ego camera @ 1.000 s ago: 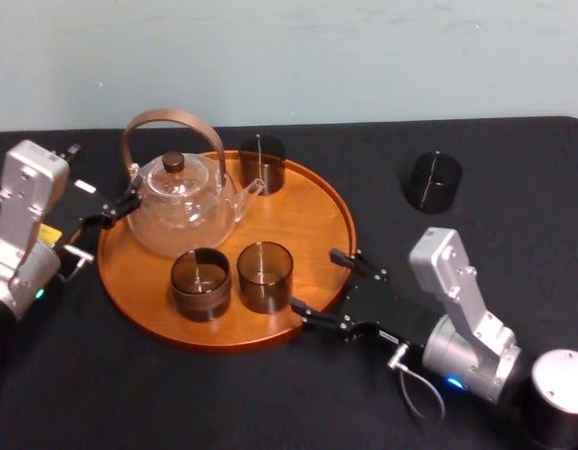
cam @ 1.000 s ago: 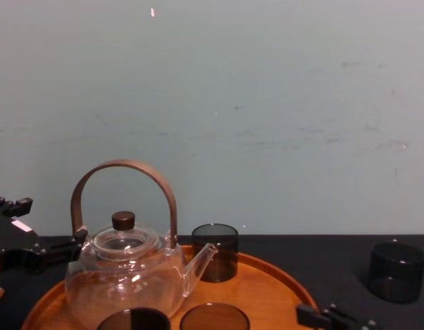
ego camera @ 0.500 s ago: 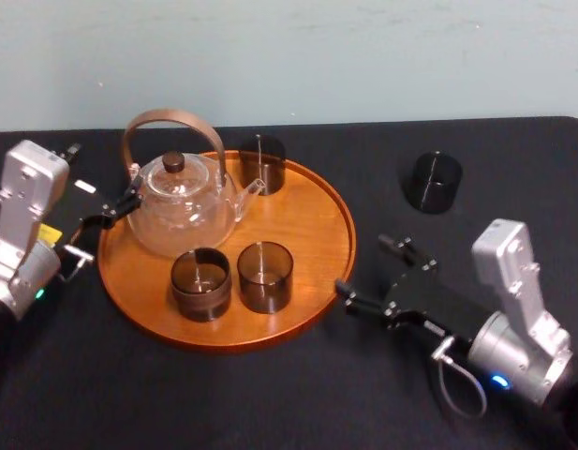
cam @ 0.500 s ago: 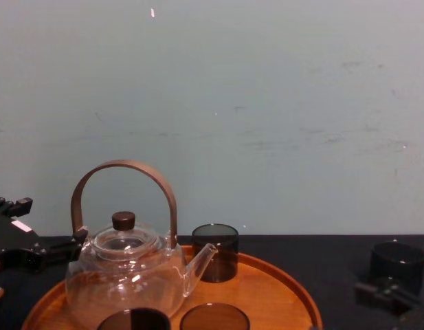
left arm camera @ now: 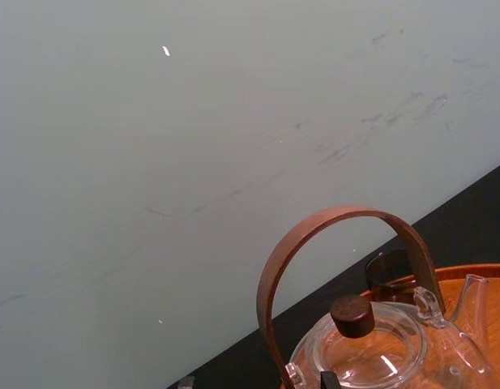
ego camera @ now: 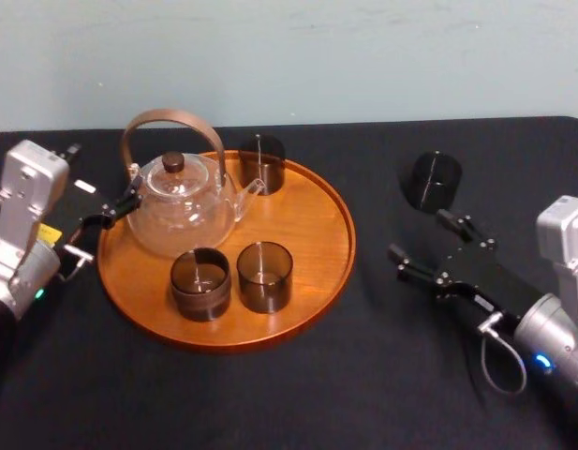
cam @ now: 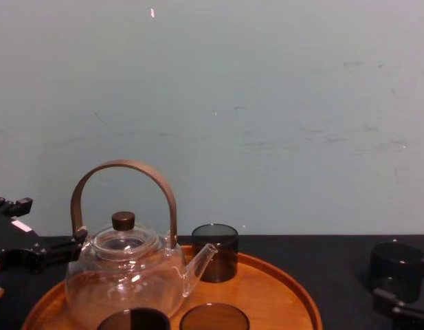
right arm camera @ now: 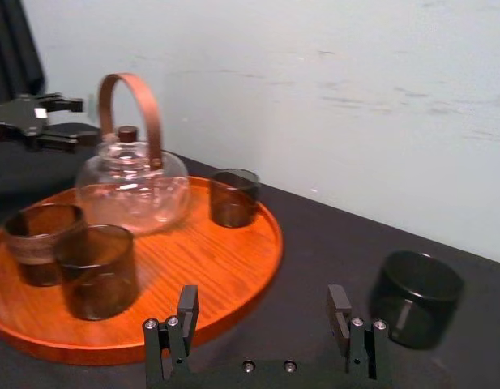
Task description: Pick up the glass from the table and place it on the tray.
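Just beyond the right tool (ego camera: 418, 233), jaws apart, dark glass (ego camera: 432, 180) standing on table (ego camera: 363, 375).

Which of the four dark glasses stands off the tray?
The glass on the table, right of the tray, just beyond the open right tool; the other three stand on the tray.

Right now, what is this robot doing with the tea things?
The robot is meant to move one glass onto the tray. Its right gripper, open, is close to the dark glass standing on the black table, not yet holding it. Three other glasses and a teapot sit on the round wooden tray. The left gripper rests open beside the teapot.
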